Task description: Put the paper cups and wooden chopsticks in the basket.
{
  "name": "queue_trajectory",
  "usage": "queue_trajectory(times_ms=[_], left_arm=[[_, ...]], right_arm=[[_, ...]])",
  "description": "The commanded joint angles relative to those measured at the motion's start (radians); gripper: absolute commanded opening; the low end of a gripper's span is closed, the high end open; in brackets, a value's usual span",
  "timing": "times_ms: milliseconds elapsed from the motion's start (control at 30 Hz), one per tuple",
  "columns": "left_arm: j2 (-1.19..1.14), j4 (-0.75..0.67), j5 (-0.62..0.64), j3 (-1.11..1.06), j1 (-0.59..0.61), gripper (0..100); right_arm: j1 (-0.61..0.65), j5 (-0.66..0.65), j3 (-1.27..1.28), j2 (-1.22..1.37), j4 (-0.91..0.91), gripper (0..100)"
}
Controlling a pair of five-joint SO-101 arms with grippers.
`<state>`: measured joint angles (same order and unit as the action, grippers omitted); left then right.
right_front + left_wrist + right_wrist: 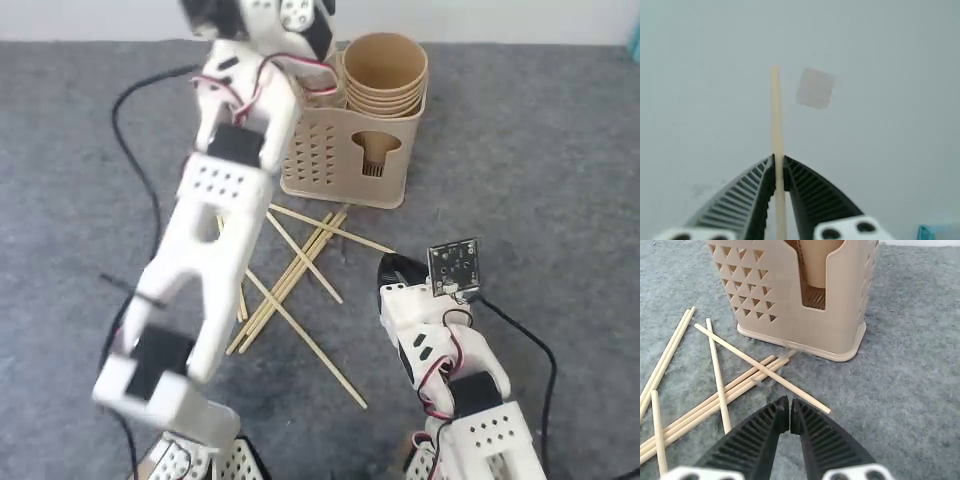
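- High view: the left arm (215,230) is hanging stretched out with its wrist up by the top rim of the basket (345,165). The paper cups (385,70) are already sitting stacked in one compartment. The loose chopsticks (290,280) are lying crisscrossed on the counter (540,180), between the basket and the arm bases. The right arm (440,350) is sitting low, just beside that pile.
- Left wrist view: the left gripper (778,161) fingers are pinching a single held chopstick (775,115), which is poking straight out past the tips toward a pale wall (700,75). If it were me, I'd be tipping the stick close to upright over the free compartment beside the cups before letting go. That way it's dropping in rather than bouncing off the rim.
- Right wrist view: the right gripper (790,409) fingers are nearly touching with nothing between them. They're hovering over the counter just short of the nearest loose stick, with the basket standing beyond.
- Surface and room: the counter is looking like grey felt, so I'm guessing sticks aren't sliding much. A plain pale wall is running behind it.
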<state>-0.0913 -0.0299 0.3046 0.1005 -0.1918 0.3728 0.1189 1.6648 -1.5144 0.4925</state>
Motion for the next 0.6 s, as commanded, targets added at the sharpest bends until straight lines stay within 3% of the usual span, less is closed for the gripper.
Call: queue_trajectory(times_ms=[0,333,433,567], left_arm=[[-0.123,-0.04,-0.003,0.136,0.051,1],[-0.135,-0.028,-0.003,0.137,0.084,2],[-0.074,0.129,-0.003,0.137,0.081,6],[0.054,0.407,-0.002,0.137,0.074,20]], right_arm=[[-0.013,-0.018,-0.008,-0.022,-0.027,2.7],[-0.013,-0.02,-0.009,-0.022,-0.027,2.7],[-0.013,-0.02,-0.009,-0.022,-0.027,2.7],[-0.013,-0.02,-0.009,-0.022,-0.027,2.7]])
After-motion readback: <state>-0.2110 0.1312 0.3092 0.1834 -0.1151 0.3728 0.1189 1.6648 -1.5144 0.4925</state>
